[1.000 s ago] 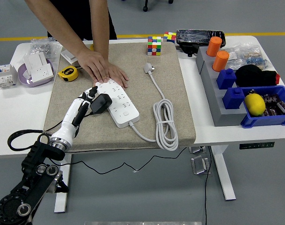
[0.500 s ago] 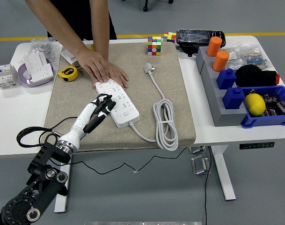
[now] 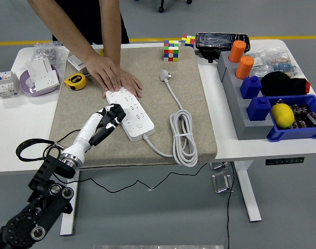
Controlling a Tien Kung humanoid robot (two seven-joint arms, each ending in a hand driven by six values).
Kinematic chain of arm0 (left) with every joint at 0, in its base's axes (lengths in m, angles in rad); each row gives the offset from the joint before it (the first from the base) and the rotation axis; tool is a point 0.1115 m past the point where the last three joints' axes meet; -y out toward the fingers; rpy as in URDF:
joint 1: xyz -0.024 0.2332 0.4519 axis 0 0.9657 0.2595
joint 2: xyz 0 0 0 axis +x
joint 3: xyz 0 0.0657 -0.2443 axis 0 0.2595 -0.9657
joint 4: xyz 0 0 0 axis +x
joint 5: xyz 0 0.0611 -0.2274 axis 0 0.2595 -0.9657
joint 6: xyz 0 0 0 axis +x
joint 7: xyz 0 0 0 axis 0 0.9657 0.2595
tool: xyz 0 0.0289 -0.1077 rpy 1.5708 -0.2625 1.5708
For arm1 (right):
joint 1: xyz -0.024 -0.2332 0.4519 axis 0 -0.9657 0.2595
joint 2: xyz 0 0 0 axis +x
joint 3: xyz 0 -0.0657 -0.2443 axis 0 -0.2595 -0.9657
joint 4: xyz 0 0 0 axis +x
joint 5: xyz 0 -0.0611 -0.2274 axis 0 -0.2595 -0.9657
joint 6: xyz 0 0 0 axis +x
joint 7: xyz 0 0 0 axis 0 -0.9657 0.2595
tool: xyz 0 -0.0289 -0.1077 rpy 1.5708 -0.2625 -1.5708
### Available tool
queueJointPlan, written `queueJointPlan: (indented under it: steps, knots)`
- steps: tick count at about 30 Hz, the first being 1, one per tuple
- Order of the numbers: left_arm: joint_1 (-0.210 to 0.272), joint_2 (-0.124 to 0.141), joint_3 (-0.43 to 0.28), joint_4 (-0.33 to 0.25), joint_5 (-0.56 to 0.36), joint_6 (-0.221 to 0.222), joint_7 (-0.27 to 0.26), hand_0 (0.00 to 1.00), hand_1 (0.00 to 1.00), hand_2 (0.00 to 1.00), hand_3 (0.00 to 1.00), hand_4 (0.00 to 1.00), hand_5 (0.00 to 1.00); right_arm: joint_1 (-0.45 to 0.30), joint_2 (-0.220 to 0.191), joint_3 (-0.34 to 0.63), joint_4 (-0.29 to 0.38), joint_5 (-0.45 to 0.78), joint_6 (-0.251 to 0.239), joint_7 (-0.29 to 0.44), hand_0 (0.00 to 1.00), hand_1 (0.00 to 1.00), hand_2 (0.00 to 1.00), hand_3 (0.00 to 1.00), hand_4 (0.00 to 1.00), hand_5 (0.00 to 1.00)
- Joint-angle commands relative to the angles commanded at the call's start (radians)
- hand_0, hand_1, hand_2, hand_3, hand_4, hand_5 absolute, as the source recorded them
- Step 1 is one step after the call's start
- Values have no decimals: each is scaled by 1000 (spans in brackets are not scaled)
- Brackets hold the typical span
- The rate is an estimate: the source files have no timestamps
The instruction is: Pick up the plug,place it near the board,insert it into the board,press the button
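White tabletop (image 3: pixel 12 122) w/ a beige mat (image 3: pixel 189 98). Left robot hand (image 3: pixel 110 117) reaches in from lower left, fingers curled around a black plug (image 3: pixel 114 115), held at the near-left edge of the white power strip (image 3: pixel 131 112); plug seems to touch the strip, but hard to tell if it's seated. A person's hand (image 3: pixel 113 75) presses flat on the strip's far end. Strip's white cable (image 3: pixel 182 135) lies coiled to the right.

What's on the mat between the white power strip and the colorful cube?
In the head view, the strip's white plug and part of its cord lie between the power strip and the Rubik's cube.
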Motion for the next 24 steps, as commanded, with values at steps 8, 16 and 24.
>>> queueJointPlan:
  steps: [8, 16, 24]
  knots:
    - [14, -1, -26, 13, 53, -3, 17, 977, 973, 917, 878, 998, 998, 2, 1, 6, 0, -1, -1, 1, 791, 741, 732, 758, 998, 998]
    - [1, -3, -13, 46, 60, -8, 22, 980, 972, 913, 876, 998, 998, 5, 0, 9, 1, -4, -2, 2, 790, 741, 732, 757, 998, 998]
    - [-46, 4, 14, 78, 71, -13, 22, 981, 971, 913, 874, 998, 998, 5, -1, 3, 0, 1, -1, 0, 791, 741, 732, 757, 998, 998]
